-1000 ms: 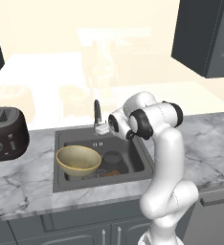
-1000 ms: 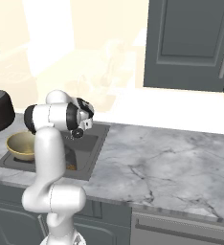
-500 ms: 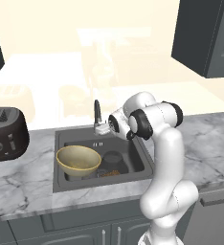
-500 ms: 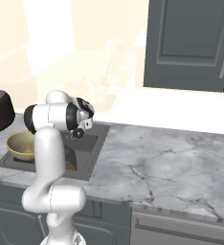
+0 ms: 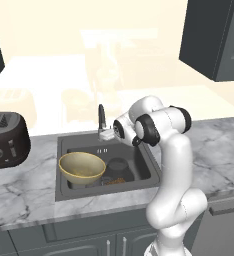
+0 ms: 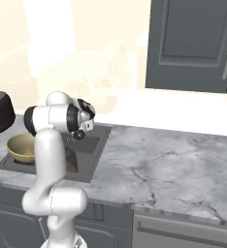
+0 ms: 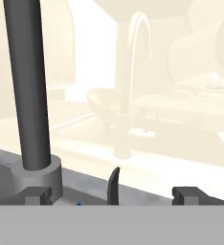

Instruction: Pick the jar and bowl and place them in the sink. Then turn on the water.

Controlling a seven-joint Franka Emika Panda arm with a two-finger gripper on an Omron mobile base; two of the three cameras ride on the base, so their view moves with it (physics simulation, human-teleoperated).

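Black toaster (image 5: 4, 140): on the grey marble countertop (image 5: 29, 185), near its left end, upright, slots on top, front face with a small dial. Dark grey wall cabinet (image 5: 216, 37): above the countertop's right end. Dark grey base cabinet fronts (image 5: 84, 235): under the countertop. Pale cream wall (image 5: 89, 55): behind the countertop, with faint mirrored shapes

Glossy white rounded arm (image 5: 175, 165); dark joints
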